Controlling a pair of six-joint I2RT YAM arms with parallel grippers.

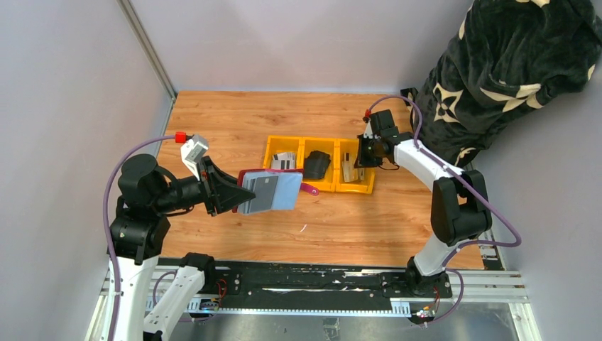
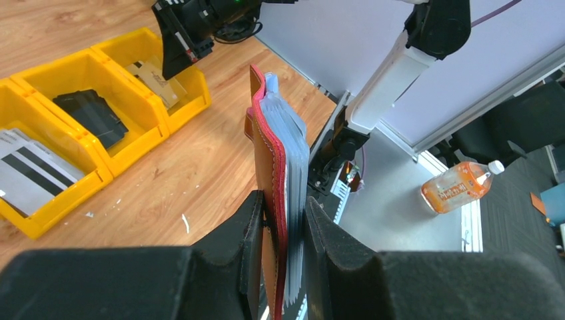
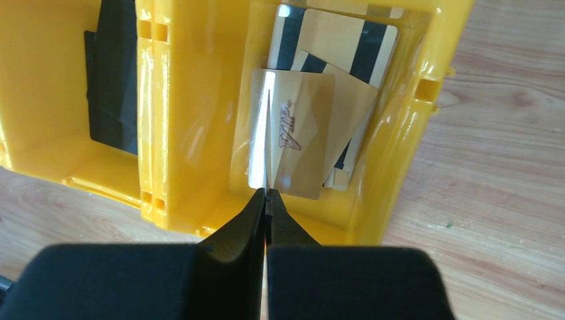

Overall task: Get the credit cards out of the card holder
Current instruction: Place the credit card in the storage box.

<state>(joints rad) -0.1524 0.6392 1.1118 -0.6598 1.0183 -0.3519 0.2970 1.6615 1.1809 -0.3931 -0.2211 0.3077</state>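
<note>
My left gripper [image 1: 238, 193] is shut on the dark red card holder [image 1: 273, 190] and holds it open above the table, pale blue sleeves facing up. In the left wrist view the holder [image 2: 276, 153] stands edge-on between my fingers [image 2: 283, 227]. My right gripper [image 1: 358, 153] is over the right compartment of the yellow bin [image 1: 312, 139]. It is shut on a thin credit card seen edge-on [image 3: 267, 133], pinched at the fingertips [image 3: 266, 197]. Tan cards [image 3: 303, 143] lie below it. White and grey striped cards [image 1: 282, 160] lie in the left compartment.
Black cards lie in the bin's middle compartment. A dark patterned blanket [image 1: 511, 64] is piled at the back right. Grey walls close the left and back. An orange bottle [image 2: 460, 187] lies on the floor beyond the table.
</note>
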